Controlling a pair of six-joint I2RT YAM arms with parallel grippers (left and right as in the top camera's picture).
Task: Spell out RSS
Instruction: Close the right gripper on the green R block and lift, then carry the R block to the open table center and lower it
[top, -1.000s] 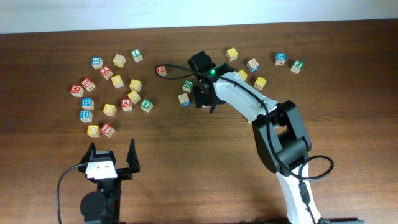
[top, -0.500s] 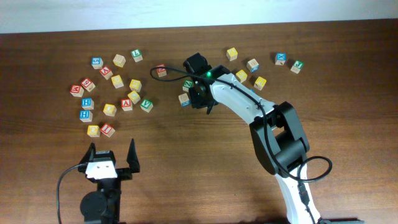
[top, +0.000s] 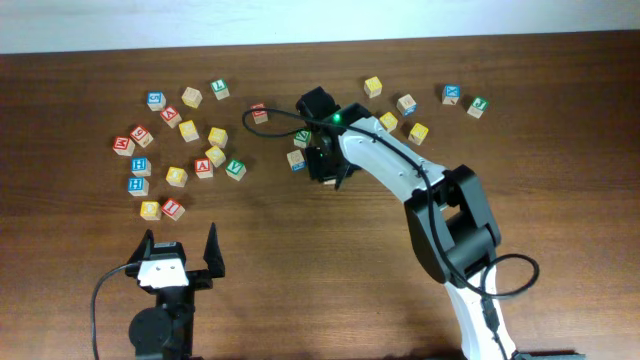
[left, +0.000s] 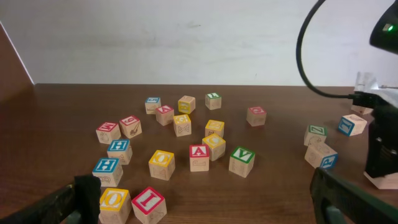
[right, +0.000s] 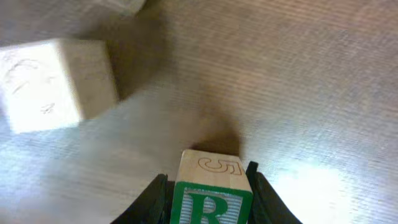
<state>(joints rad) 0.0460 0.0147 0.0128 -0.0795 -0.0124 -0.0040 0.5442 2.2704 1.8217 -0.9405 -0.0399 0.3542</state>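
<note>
R cube (right: 211, 206), with its green frame and green letter, sits clamped between the two fingers of the right end effector (top: 325, 165), which press against its left and right sides. It is over the middle of the table (top: 330, 260), toward the far side; whether it rests on the wood I cannot tell. Just left of it lies a blue-lettered cube (top: 297, 160), apart from the grip. Further left, a loose scatter of letter cubes (top: 190, 130) covers the far-left area. The left end effector (top: 180, 241) hangs at the near-left edge, its fingers spread wide and holding nothing.
</note>
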